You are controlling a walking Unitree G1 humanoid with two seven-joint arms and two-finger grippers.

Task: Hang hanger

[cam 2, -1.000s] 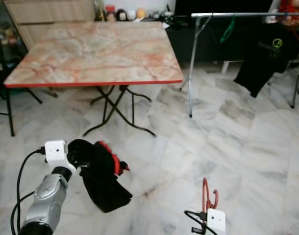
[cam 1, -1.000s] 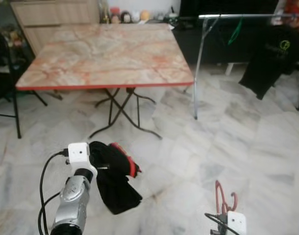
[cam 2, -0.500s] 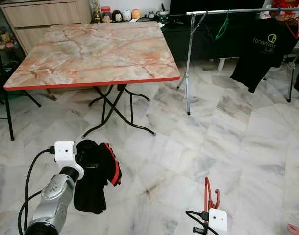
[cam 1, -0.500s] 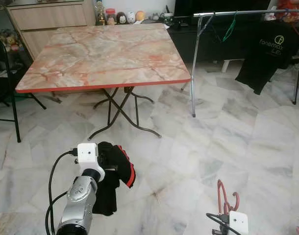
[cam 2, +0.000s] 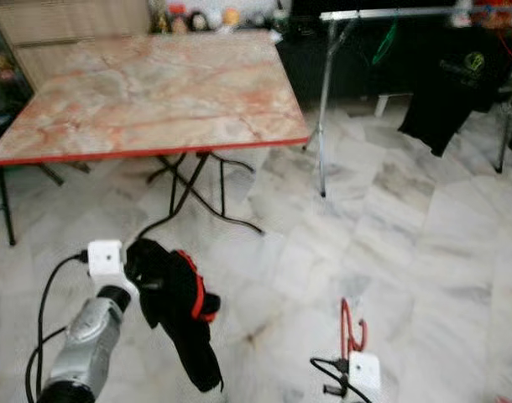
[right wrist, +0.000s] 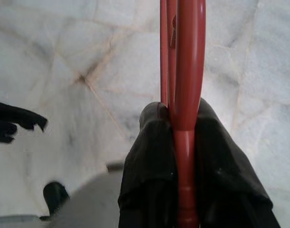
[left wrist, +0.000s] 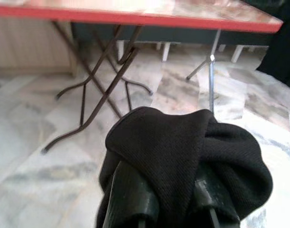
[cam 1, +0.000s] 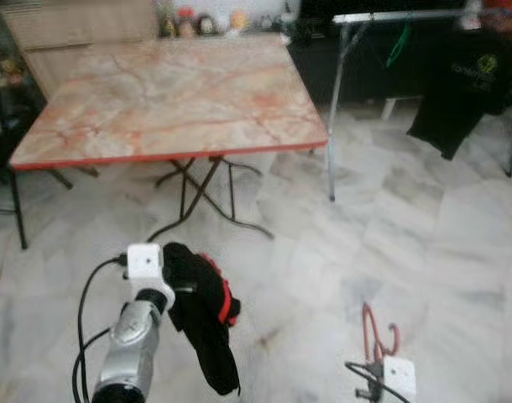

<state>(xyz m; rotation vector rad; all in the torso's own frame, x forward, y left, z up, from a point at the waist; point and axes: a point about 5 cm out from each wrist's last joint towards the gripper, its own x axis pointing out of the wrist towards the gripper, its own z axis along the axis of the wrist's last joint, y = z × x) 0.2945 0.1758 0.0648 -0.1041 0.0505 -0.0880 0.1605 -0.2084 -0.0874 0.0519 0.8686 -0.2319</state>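
Swinging under the left tool, the black garment is now hanging long and straight toward the floor, where half a second ago it was bunched shorter against the wrist. Whole view is also shifting and blurring, so the robot is likely walking; desk and clothes rail are sitting slightly differently in frame, camera motion only.

Left tool is clenching the cloth, fabric draping over both fingers in the wrist view. Right tool is gripping the red hanger by one bar, fingers pinching it from both sides.

Hanger is standing up beyond the right tool, long axis running straight out along the fingers, hook end curling up at its right side, close to the tool.

Judgement: rail is well apart from both tools, ahead and to the right, so hanging is not yet starting; approach is continuing.
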